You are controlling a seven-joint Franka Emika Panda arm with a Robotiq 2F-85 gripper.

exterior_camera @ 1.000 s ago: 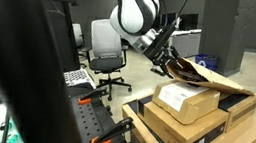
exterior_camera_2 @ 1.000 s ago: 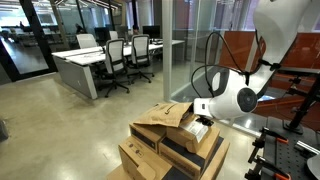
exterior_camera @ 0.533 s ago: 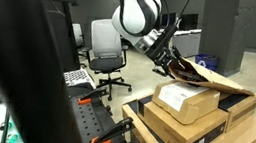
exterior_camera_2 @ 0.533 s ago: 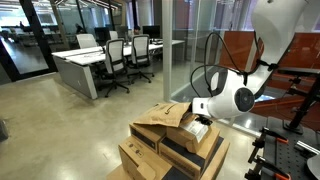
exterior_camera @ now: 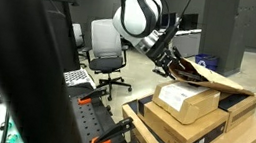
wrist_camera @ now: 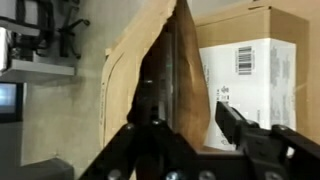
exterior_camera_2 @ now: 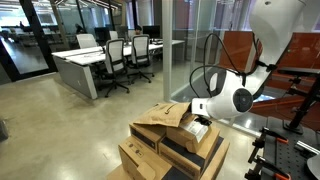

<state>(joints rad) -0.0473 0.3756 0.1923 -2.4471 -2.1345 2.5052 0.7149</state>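
A crumpled brown paper bag (exterior_camera: 214, 80) lies on top of a stack of cardboard boxes (exterior_camera: 200, 132). It also shows in an exterior view (exterior_camera_2: 160, 117). Beside it sits a small cardboard box with a white shipping label (exterior_camera: 187, 98), seen too in the wrist view (wrist_camera: 250, 60). My gripper (exterior_camera: 174, 63) is at the bag's near end. In the wrist view the gripper (wrist_camera: 190, 122) is open. Its two black fingers straddle a raised fold of the paper bag (wrist_camera: 160, 60), with a gap on the label side.
A grey office chair (exterior_camera: 106, 50) stands behind the arm. Desks with several chairs (exterior_camera_2: 112, 55) fill the room behind glass walls. A black frame with orange clamps (exterior_camera: 98, 138) stands beside the boxes. The stack shows from the other side too (exterior_camera_2: 160, 158).
The arm has shifted very slightly towards the bag. The bag and boxes have not moved.
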